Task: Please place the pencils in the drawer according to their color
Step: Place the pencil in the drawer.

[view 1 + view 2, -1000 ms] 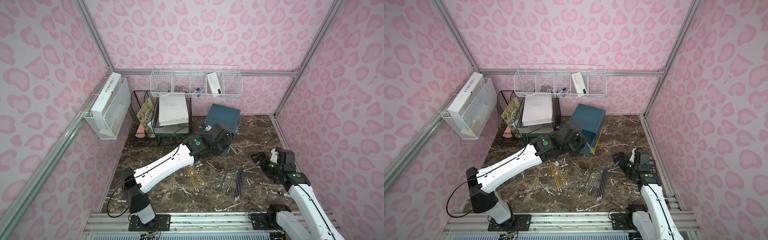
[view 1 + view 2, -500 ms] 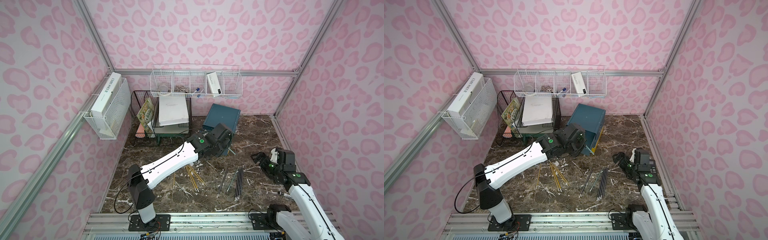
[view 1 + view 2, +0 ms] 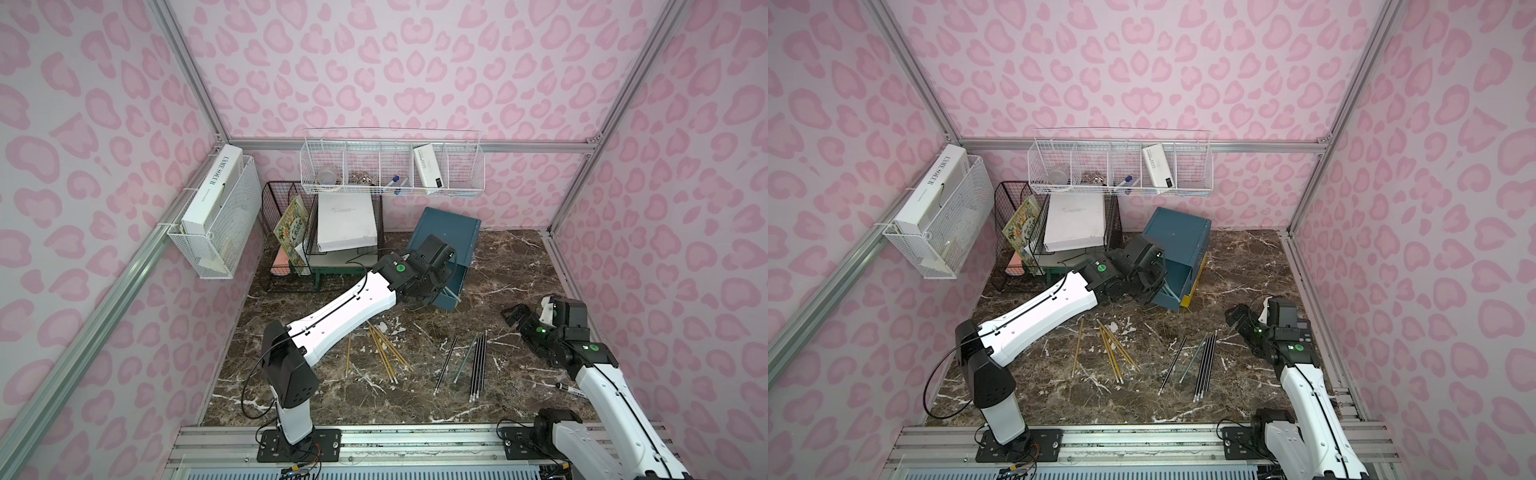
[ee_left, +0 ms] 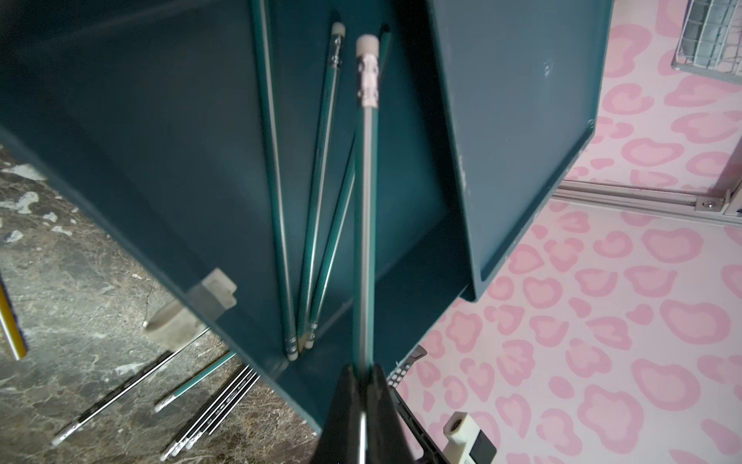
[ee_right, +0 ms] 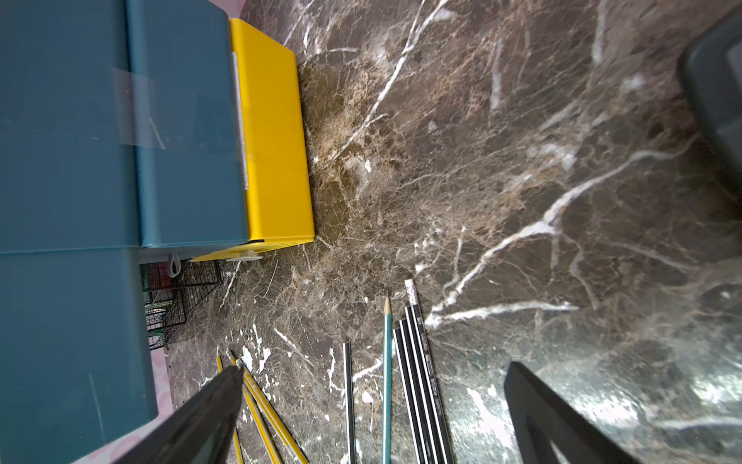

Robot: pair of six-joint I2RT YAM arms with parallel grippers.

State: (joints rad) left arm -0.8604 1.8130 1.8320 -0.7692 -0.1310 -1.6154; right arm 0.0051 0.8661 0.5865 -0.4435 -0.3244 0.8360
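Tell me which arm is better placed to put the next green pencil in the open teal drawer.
Left. Its jaws are shut on a green pencil poised over the open teal drawer, where other green pencils lie. The right arm's jaws stand open and empty, off by the black pencils.

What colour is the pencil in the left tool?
Teal-green pencil, pale eraser end; clearest in left wrist view.
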